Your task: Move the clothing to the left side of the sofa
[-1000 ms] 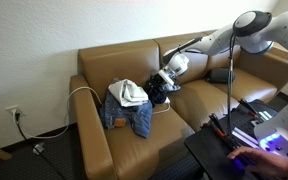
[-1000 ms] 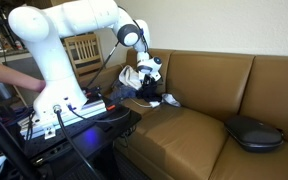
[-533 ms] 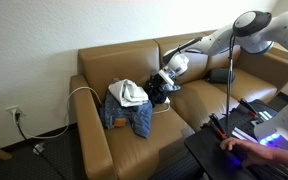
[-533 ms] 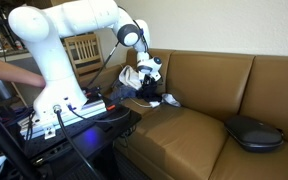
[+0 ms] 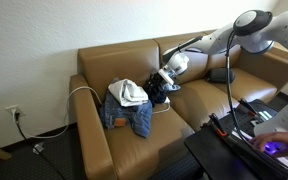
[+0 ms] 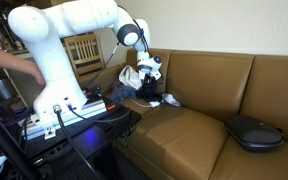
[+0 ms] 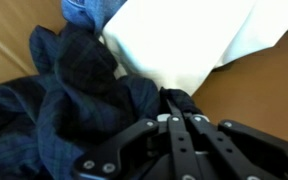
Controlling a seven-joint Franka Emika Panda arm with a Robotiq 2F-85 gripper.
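Note:
The clothing lies on the tan leather sofa (image 5: pixel 199 105). Blue jeans (image 5: pixel 124 115) cover the seat nearest the sofa's arm, and a white-grey shirt (image 5: pixel 131 93) lies on top of them. Next to them sits a dark navy top (image 5: pixel 160 95). My gripper (image 5: pixel 164 85) is down on that top, shut, with a fold of it bunched at the tips. In the wrist view the gripper (image 7: pixel 176 97) pinches the dark top (image 7: pixel 74 100), with the white shirt (image 7: pixel 194 45) just beyond and jeans (image 7: pixel 84 10) at the upper edge. An exterior view shows my gripper (image 6: pixel 152 80) over the dark top (image 6: pixel 159 99).
A flat black object (image 6: pixel 252 131) rests on the far seat. A thin white cable (image 5: pixel 79 92) loops over the sofa arm toward a wall outlet (image 5: pixel 15 113). A stand with equipment (image 5: pixel 244 125) and a person's hand (image 5: pixel 274 145) are in front. A wooden chair (image 6: pixel 81 48) stands behind.
Arm and clothing have not moved. Only the person's hand at the equipment in the foreground and the arm's hanging black cable have shifted.

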